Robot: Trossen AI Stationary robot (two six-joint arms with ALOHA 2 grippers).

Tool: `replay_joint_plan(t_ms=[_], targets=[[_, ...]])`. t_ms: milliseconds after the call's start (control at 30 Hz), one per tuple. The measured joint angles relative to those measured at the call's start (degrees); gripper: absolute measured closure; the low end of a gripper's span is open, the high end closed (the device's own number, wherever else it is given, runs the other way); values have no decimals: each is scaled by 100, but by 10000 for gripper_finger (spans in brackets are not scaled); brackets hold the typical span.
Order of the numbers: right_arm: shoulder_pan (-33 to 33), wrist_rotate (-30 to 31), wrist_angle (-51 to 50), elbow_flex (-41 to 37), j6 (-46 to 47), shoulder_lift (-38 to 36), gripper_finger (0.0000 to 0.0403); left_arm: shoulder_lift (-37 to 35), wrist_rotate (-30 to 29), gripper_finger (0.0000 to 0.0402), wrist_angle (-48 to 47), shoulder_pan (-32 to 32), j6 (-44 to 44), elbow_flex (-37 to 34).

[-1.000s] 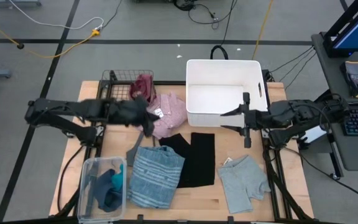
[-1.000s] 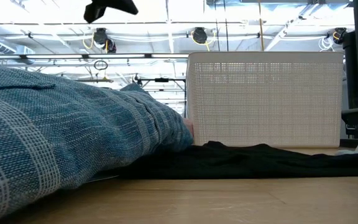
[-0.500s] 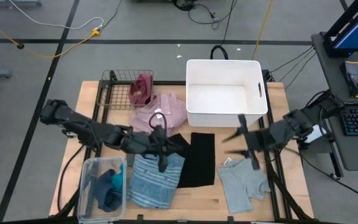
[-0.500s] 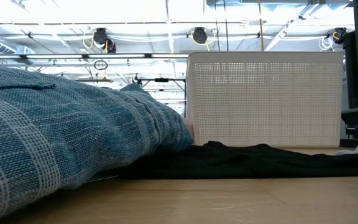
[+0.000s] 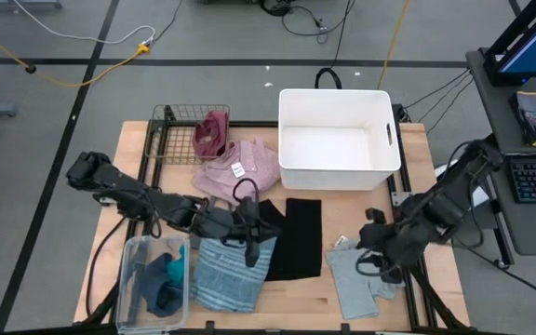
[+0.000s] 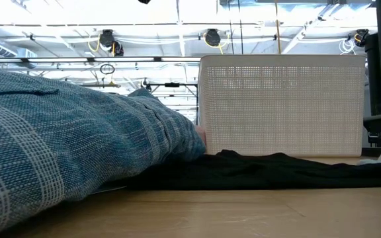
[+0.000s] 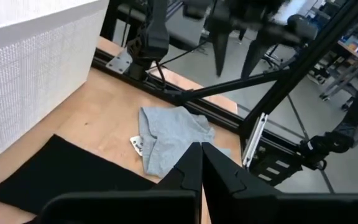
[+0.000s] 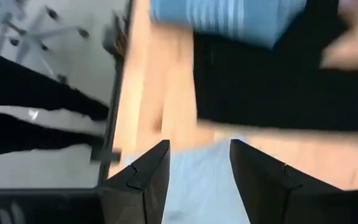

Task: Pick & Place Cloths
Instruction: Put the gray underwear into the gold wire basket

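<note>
- The left hand (image 5: pixel 249 244) hangs over the blue striped cloth (image 5: pixel 231 272), close to the black cloth (image 5: pixel 291 237). Its two fingers (image 7: pixel 194 165) are pressed together and hold nothing.
- The right hand (image 5: pixel 380 259) is over the grey cloth (image 5: pixel 361 277). Its fingers (image 8: pixel 146 171) are spread apart with nothing between them. That arm covers part of the grey cloth in the high view.
- The right wrist view is blurry, so the cloths there show only as patches of colour.
- The pink shirt (image 5: pixel 240 172) lies beside the white bin (image 5: pixel 338 102), and its white tag (image 5: pixel 236 169) shows.
- The maroon cloth (image 5: pixel 212 135) sits in the wire basket (image 5: pixel 170 116).
- The teal cloth (image 5: pixel 161 279) is in a clear box (image 5: pixel 128 251). The box is cut off at the picture's edge.
- In the low view, the blue striped cloth (image 6: pixel 65 139) fills most of one side and hides the surface (image 6: pixel 243 211) behind it. No hand can be made out there.
</note>
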Motion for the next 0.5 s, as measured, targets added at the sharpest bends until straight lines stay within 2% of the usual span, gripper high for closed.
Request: replay_joint_plan(t_ms=[100, 233, 500], targets=[[11, -248, -525, 0, 985, 144, 243, 0, 6, 394, 12, 29, 182, 0], [5, -486, -1019, 0, 1812, 293, 238, 0, 191, 394, 14, 70, 532, 0], [5, -660, -1099, 0, 2536, 448, 179, -2, 328, 391, 616, 127, 976, -368]])
